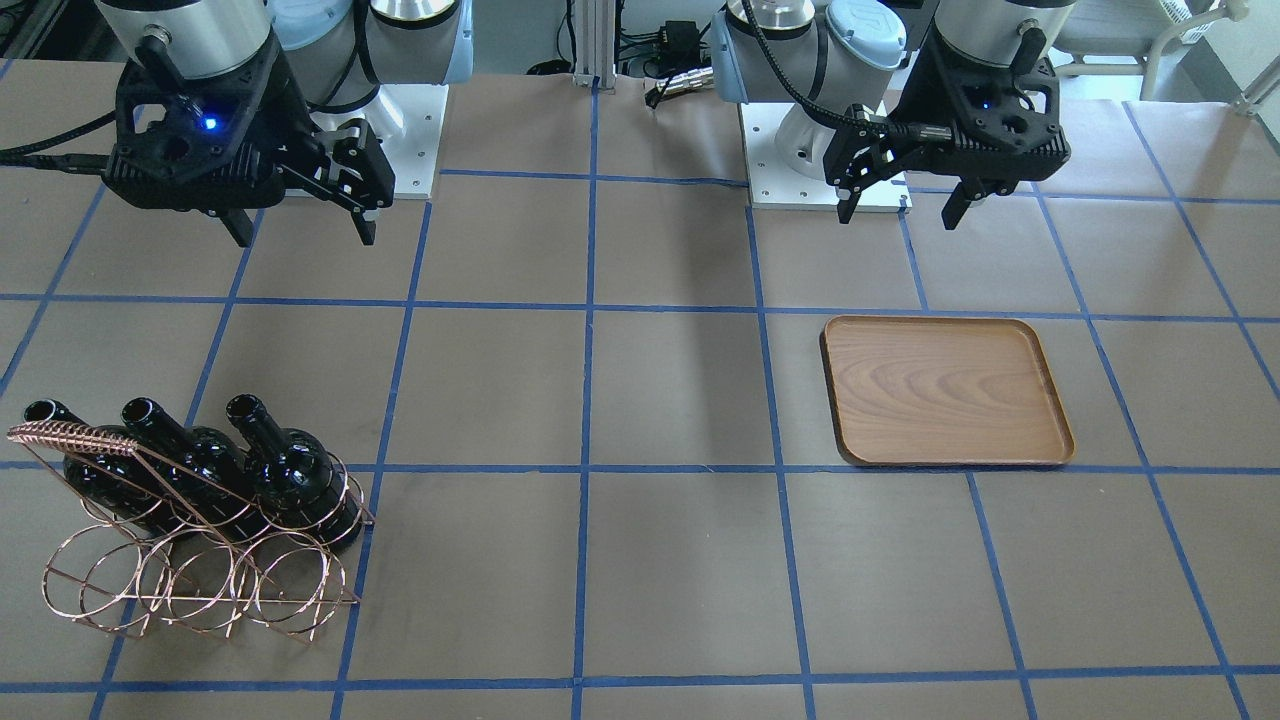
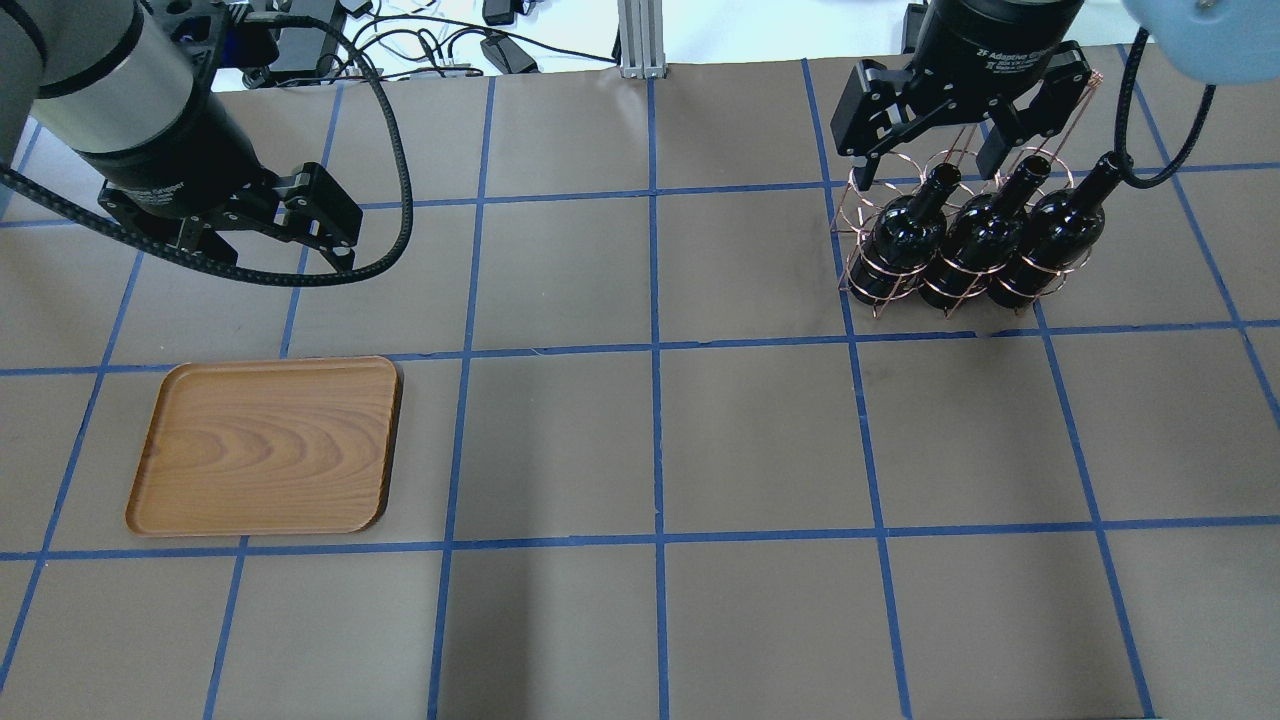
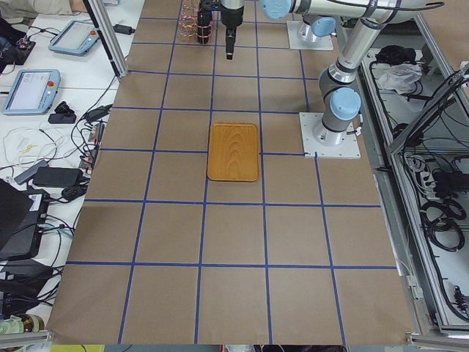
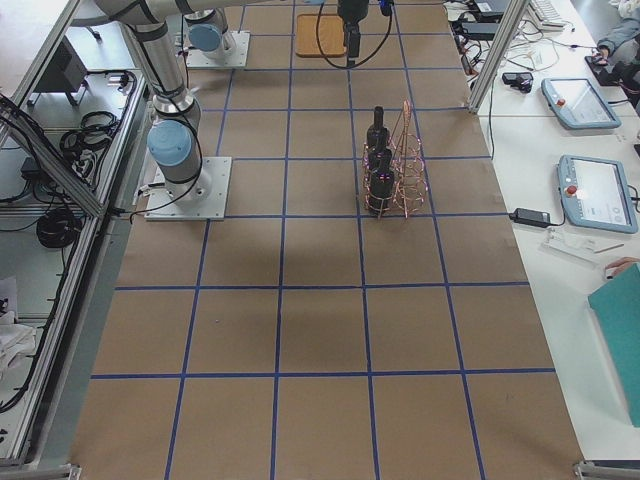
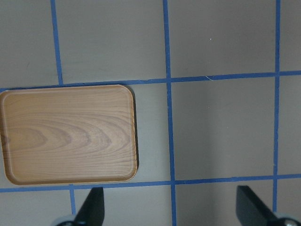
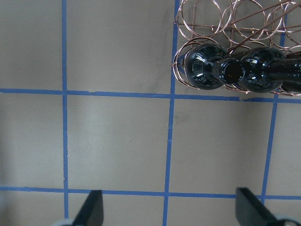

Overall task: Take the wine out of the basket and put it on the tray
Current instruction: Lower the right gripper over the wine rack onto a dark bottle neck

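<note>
Task not yet begun: three wine bottles (image 2: 905, 235) lie in the basket (image 1: 200, 590) at the overhead view's 2 o'clock, the tray (image 2: 270, 445) at 8 o'clock holds nothing, and the left gripper (image 1: 900, 215) and right gripper (image 1: 303, 235) hang open, holding nothing.

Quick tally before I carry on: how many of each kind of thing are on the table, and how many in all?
Wine bottles: 3, all in the basket
Basket: 1
Tray: 1, with nothing on it
Total: 5
</note>
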`<action>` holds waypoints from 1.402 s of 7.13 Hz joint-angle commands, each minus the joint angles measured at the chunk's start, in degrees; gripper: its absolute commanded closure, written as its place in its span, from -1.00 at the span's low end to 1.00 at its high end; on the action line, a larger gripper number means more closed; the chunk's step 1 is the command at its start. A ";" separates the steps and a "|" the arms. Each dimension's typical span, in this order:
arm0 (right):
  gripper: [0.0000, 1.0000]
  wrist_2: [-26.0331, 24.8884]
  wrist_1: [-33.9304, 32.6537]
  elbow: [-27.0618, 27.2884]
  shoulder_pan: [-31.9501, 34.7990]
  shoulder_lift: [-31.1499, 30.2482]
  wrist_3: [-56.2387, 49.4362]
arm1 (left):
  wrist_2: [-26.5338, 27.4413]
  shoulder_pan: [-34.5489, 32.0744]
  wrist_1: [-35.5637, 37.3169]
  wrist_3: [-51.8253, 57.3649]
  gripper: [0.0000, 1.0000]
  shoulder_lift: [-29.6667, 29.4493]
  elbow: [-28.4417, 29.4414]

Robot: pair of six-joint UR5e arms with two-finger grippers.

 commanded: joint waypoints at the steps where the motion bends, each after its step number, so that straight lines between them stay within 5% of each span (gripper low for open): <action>1: -1.00 0.00 -0.05 0.00 0.00 0.00 0.00 | 0.19 0.09 -0.09 0.04 -1.00 0.02 -0.02; 3: -1.00 0.18 -0.67 -0.08 -2.35 0.35 -2.88 | 0.19 0.09 -0.09 0.13 -1.00 0.02 -0.02; 6: -1.00 0.44 -1.71 1.58 -14.74 3.25 -15.37 | 0.28 0.17 0.00 0.13 -1.00 0.02 -0.11; 10: -0.85 0.88 -17.00 11.67 -14.94 4.39 -21.14 | 0.37 0.18 0.00 0.13 -1.00 0.02 -0.11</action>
